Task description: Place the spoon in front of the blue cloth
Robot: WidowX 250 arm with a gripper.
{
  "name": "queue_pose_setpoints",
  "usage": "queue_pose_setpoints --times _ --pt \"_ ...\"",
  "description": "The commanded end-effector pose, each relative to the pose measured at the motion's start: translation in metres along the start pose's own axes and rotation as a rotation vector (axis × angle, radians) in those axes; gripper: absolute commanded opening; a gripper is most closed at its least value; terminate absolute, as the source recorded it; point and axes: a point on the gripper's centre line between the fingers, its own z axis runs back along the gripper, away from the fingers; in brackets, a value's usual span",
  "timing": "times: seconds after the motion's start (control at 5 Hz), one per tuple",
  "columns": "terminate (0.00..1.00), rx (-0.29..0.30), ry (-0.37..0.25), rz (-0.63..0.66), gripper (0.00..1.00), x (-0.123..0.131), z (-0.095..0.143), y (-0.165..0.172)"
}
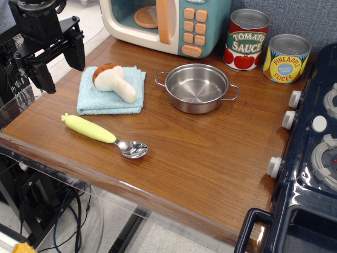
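Tabletop: spoon near front edge, beside blue cloth.

I get one fixed view, set high off the table's front edge and angled down across it. It faces the toy microwave and cans at the back, mid-range.
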Motion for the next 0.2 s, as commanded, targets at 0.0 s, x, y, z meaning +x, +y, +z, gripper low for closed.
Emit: queue_pose_setpoints --times 0.0 --pt "1.0 -0.053 -0.036 0.006 1.0 0.0081 0.0235 0.0024"
